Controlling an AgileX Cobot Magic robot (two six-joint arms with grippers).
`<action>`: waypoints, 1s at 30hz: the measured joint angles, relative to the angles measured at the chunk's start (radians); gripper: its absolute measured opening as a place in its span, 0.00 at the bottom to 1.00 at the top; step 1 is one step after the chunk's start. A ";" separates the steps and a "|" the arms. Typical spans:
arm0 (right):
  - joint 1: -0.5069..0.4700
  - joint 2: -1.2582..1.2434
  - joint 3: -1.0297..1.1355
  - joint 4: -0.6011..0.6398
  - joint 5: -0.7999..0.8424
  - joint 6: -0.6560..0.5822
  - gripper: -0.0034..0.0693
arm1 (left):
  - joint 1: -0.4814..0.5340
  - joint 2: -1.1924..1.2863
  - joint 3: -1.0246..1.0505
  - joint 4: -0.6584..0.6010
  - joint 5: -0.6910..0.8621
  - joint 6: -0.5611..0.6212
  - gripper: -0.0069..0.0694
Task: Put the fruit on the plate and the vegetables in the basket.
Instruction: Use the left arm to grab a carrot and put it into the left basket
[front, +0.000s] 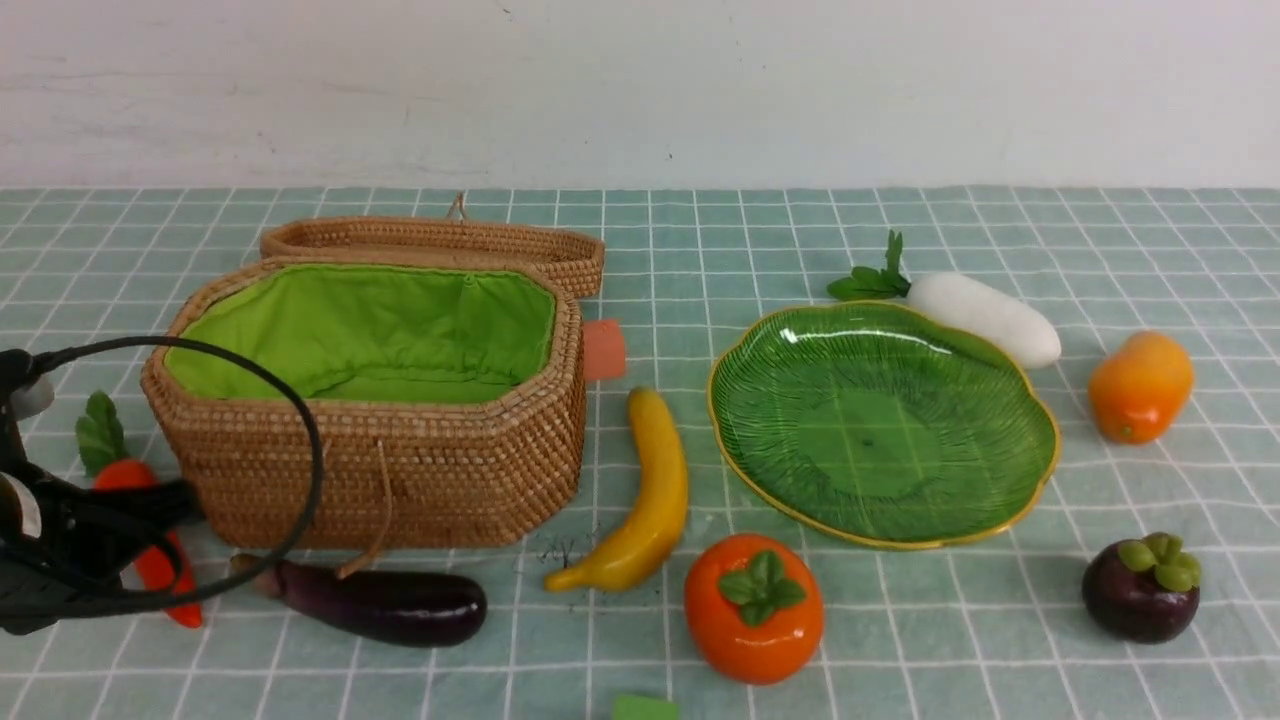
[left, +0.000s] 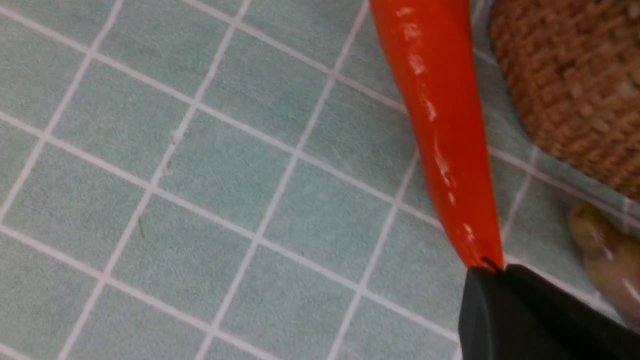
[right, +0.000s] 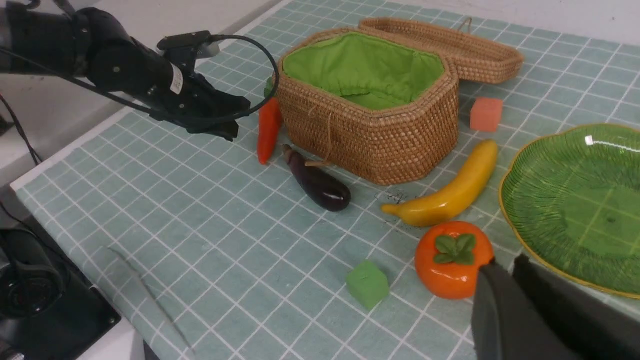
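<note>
The left arm (right: 115, 65) reaches forward, held low and angled steeply down. The left gripper (left: 492, 270) has its jaws closed, the tips meeting. The right gripper (right: 506, 264) is raised and angled downward, jaws pressed together with only a seam between them.

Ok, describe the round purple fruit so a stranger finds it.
Find the wide green leaf-shaped plate with a gold rim. Right of it, nearer the camera, sits the round dark purple mangosteen. Unlike the long purple eggplant, it is ball-shaped, green-capped.
</note>
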 joint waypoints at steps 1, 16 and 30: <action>0.000 0.000 0.000 -0.001 0.000 0.000 0.11 | 0.000 0.007 0.000 0.014 -0.005 -0.008 0.15; 0.000 0.000 0.000 -0.009 0.013 -0.020 0.12 | 0.000 0.238 -0.003 0.218 -0.195 -0.246 0.69; 0.000 0.000 0.000 0.067 0.014 -0.020 0.14 | 0.000 0.318 -0.017 0.490 -0.205 -0.534 0.44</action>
